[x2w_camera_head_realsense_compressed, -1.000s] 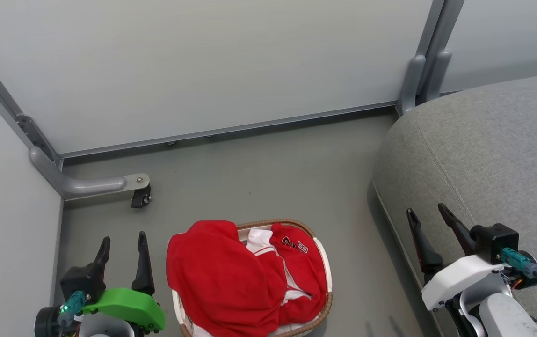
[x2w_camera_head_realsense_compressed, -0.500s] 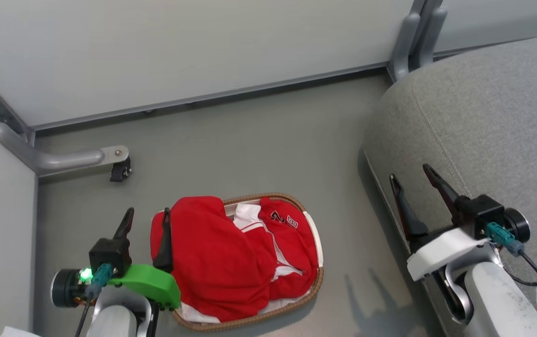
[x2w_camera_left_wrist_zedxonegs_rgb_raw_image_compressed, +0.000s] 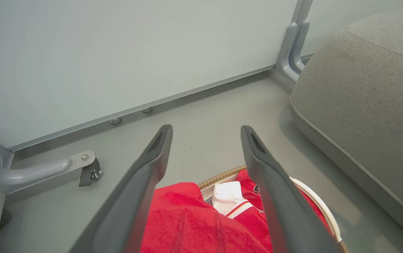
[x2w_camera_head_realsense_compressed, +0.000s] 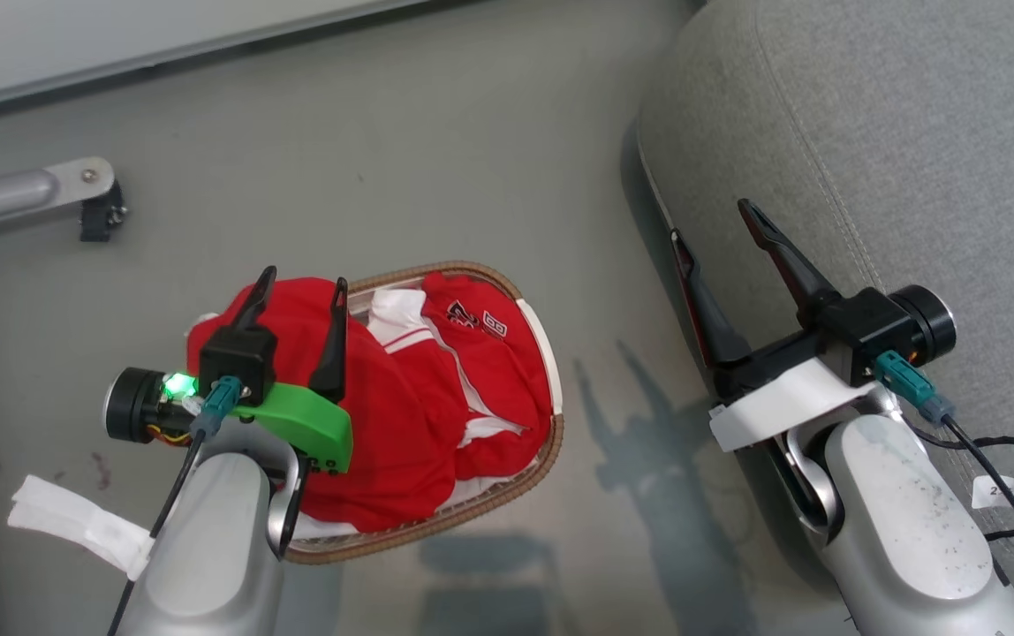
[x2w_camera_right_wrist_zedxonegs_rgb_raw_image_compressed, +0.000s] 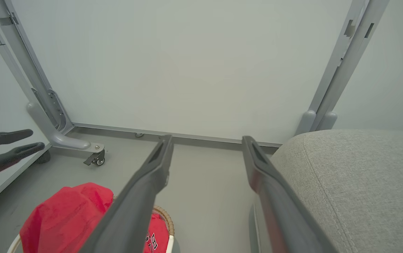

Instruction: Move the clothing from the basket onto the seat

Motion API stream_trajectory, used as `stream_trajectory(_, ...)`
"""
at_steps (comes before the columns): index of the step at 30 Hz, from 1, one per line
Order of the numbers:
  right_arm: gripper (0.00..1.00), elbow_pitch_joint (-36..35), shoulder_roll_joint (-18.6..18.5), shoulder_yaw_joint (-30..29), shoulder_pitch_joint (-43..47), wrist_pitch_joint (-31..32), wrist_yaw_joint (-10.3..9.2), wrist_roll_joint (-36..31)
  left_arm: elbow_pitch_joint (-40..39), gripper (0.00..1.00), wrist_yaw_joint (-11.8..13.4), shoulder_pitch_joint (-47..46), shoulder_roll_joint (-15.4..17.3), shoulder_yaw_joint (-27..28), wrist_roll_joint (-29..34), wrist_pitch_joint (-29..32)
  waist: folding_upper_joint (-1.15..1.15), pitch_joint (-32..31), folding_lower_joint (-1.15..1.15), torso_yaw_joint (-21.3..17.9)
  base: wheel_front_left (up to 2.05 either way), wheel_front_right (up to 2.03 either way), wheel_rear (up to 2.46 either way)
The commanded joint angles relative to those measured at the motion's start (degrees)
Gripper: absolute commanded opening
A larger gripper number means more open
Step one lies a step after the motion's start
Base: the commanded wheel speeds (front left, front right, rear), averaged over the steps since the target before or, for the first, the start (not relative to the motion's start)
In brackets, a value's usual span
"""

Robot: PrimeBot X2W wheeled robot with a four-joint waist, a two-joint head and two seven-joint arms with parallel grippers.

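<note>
Head view: left gripper [x2w_camera_head_realsense_compressed: 305,276], jaws wide and empty, has moved from beside the basket [x2w_camera_head_realsense_compressed: 553,422] to above the clothing [x2w_camera_head_realsense_compressed: 419,397], seemingly ready to grasp; right gripper [x2w_camera_head_realsense_compressed: 711,220] likewise gapes empty.

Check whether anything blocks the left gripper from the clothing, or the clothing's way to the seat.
Nothing visible does. The left gripper, jaws open, is right above the red clothing heaped in the basket. Between basket and grey seat lies only floor; the right gripper, open, hangs at the seat's near edge.
</note>
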Motion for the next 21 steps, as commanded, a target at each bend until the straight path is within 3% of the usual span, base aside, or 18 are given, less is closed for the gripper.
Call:
stream_trajectory(1,1.00,-0.47,0.25,0.58,-1.18,-0.25,-0.06,-0.08,0.85,1.00,-0.23,-1.98,0.88,-0.18,0.48,-0.02,0.00,7.71,-0.01,-5.40,0.00,0.00,0.00)
stream_trajectory(12,1.00,-2.86,1.64,1.76,-3.77,-0.19,-0.06,0.42,9.84,1.00,0.88,-8.56,2.48,-2.32,3.74,-0.01,0.00,15.96,-0.01,-10.10,0.00,0.00,0.00)
stream_trajectory(21,1.00,-4.29,1.95,2.67,-4.46,-0.19,-0.06,0.86,20.19,1.00,5.46,-12.50,3.29,-3.94,6.03,0.00,0.00,19.87,-0.01,-11.72,0.00,0.00,0.00)
